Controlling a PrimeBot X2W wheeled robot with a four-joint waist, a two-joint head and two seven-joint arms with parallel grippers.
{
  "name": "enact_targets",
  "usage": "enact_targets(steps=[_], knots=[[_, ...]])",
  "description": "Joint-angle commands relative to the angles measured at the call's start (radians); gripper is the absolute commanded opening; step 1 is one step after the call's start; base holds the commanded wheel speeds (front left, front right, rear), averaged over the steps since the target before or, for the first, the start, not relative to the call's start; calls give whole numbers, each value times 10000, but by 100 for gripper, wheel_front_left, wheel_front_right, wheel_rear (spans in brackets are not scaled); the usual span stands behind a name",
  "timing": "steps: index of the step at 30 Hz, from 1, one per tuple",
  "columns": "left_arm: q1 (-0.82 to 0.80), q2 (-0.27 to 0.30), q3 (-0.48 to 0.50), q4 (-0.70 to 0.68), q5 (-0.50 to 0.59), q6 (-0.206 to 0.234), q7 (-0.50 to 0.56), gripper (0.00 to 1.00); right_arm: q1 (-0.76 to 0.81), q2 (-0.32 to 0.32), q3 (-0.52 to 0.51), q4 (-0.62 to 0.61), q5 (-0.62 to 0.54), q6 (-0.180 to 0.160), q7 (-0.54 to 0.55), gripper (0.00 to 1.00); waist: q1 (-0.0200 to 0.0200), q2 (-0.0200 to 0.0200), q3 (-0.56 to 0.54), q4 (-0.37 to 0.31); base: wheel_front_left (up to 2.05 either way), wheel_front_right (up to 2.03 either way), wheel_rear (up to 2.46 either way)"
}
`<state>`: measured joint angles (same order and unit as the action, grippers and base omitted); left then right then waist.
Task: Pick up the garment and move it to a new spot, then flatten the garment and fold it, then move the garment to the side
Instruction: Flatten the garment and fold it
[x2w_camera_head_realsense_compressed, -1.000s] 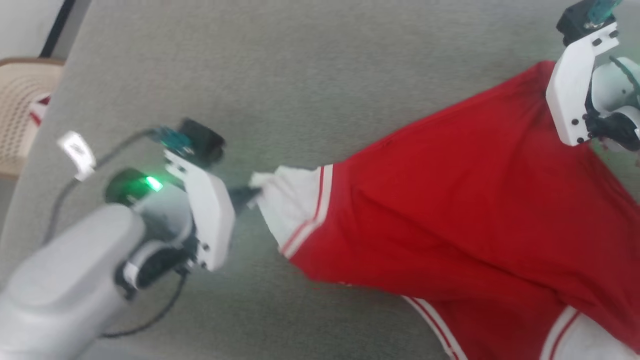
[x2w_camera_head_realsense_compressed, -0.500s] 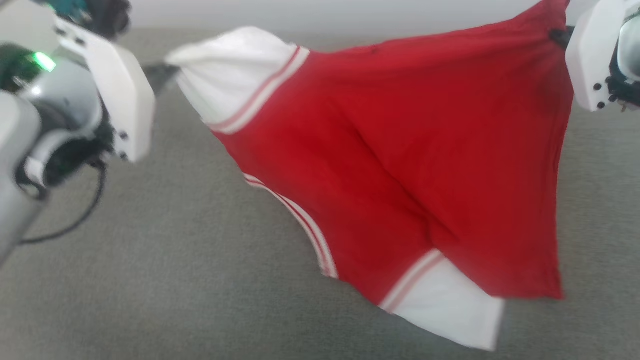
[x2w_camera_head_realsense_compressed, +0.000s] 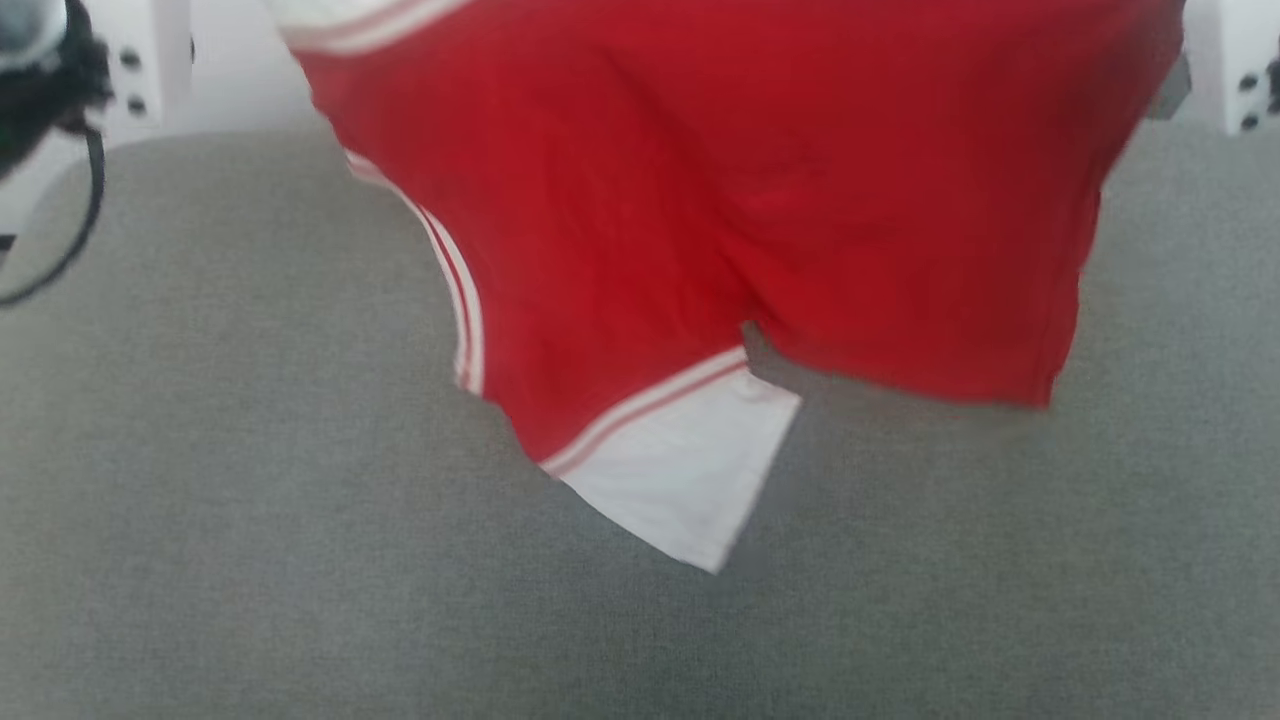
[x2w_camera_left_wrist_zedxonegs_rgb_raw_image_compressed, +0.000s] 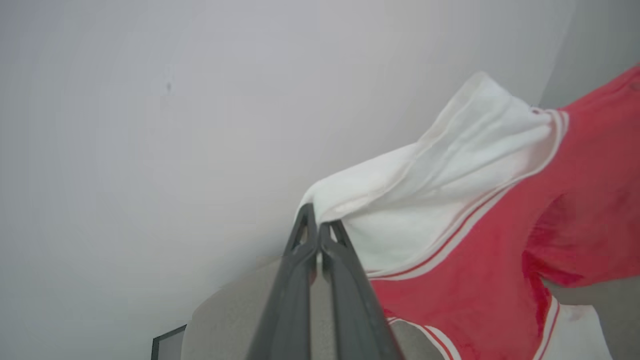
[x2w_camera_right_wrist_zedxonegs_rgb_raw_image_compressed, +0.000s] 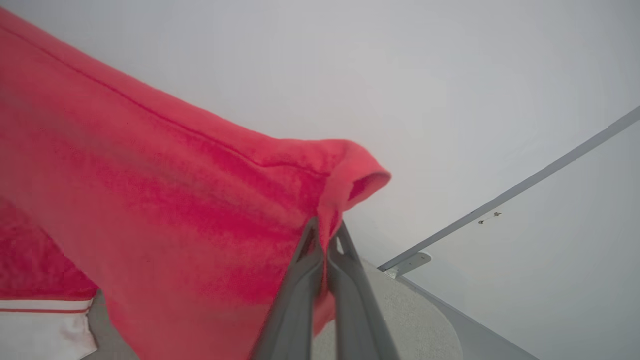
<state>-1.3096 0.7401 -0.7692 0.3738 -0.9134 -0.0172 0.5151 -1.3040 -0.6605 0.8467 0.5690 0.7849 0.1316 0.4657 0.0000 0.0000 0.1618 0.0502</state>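
The shirt (x2w_camera_head_realsense_compressed: 700, 200) hangs spread in the air above the grey table (x2w_camera_head_realsense_compressed: 250, 560). A second ago it lay stretched across that surface, and its lower edge now appears to swing clear of the table, with a soft shadow beneath. The left gripper (x2w_camera_left_wrist_zedxonegs_rgb_raw_image_compressed: 317, 227) is clenched on the cuff of one white sleeve (x2w_camera_left_wrist_zedxonegs_rgb_raw_image_compressed: 440, 185) high over the table's left side. The right gripper (x2w_camera_right_wrist_zedxonegs_rgb_raw_image_compressed: 325, 235) is pinched tight on a red corner over the right side. By the look of it the pick-up is done and the carry to a new spot is under way, with flattening and folding still ahead.

The cloth is a soft, limp knit that sags in a shallow curve between the two grips, bright red in the body with thin red-and-white stripes at the sleeve seams. The free sleeve (x2w_camera_head_realsense_compressed: 680, 480) dangles as a white wedge nearest the table, whose cover is a coarse, matte weave.
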Motion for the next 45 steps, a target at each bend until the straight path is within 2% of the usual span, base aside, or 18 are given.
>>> enact_targets(steps=[1, 7, 8, 10, 19, 21, 23, 25, 29, 33, 35, 37, 40, 45], knots=[[-363, -108, 78, 300, 236, -76, -278, 0, -221, 92, -182, 204, -245, -18, -260, 0, 0, 0, 363, -29, 0, 0, 0], [-1885, -847, 270, 1678, 1169, -166, -2152, 0, -981, 751, -879, 1346, -1567, -18, -1584, 0, 0, 0, 1501, -34, 0, 0, 0], [-1885, -847, 270, 1678, 1169, -166, -2152, 0, -981, 751, -879, 1346, -1567, -18, -1584, 0, 0, 0, 1501, -34, 0, 0, 0], [-2456, -1061, 315, 2156, 1661, -128, -3049, 0, -1281, 1017, -1130, 1863, -2120, -19, -2201, 0, 0, 0, 1840, -14, 0, 0, 0], [-4581, -1995, 628, 4174, 3040, 412, -7141, 0, -3008, 2137, -3146, 4361, -5923, -18, -6295, 0, 0, 0, 2876, 191, 0, 0, 0], [-4766, -2191, 646, 4443, 3220, 428, -7548, 0, -3134, 2372, -3592, 4783, -6732, -19, -6723, 0, 0, 0, 2961, 276, 0, 0, 0], [-4646, -2347, 576, 4630, 3388, 257, -7716, 0, -2970, 2673, -3854, 5139, -7258, -18, -6889, 0, 0, 0, 2987, 357, 0, 0, 0], [-4223, -2526, 521, 4930, 3239, -93, -7755, 0, -2632, 2943, -3843, 5597, -7600, -18, -6806, 0, 0, 0, 2944, 423, 0, 0, 0], [-3319, -2861, 178, 5596, 2954, -781, -7560, 0, -1953, 3352, -3640, 6341, -7487, -19, -6495, 0, 0, 0, 2689, 550, 0, 0, 0], [-2030, -3025, -346, 5902, 2253, -1110, -6403, 0, -927, 3756, -3299, 6726, -6586, -18, -5972, 0, 0, 0, 2291, 584, 0, 0, 0], [-1306, -3032, -875, 5399, 1672, -1127, -5619, 0, -372, 3845, -2933, 6714, -6002, -18, -5698, 0, 0, 0, 2064, 597, 0, 0, 0], [-545, -2719, -1365, 4665, 930, -1125, -4792, 0, 314, 3983, -2570, 6466, -5237, -18, -5272, 0, 0, 0, 1823, 611, 0, 0, 0], [542, -2054, -1962, 3479, -164, -1126, -3610, 0, 1169, 3608, -1706, 5614, -4098, -18, -4621, 0, 0, 0, 1495, 621, 0, 0, 0], [2158, -1003, -2490, 1706, -1376, -1130, -2392, 0, 2697, 2278, -215, 3345, -1844, -18, -3460, 0, 0, 0, 962, 650, 0, 0, 0]])
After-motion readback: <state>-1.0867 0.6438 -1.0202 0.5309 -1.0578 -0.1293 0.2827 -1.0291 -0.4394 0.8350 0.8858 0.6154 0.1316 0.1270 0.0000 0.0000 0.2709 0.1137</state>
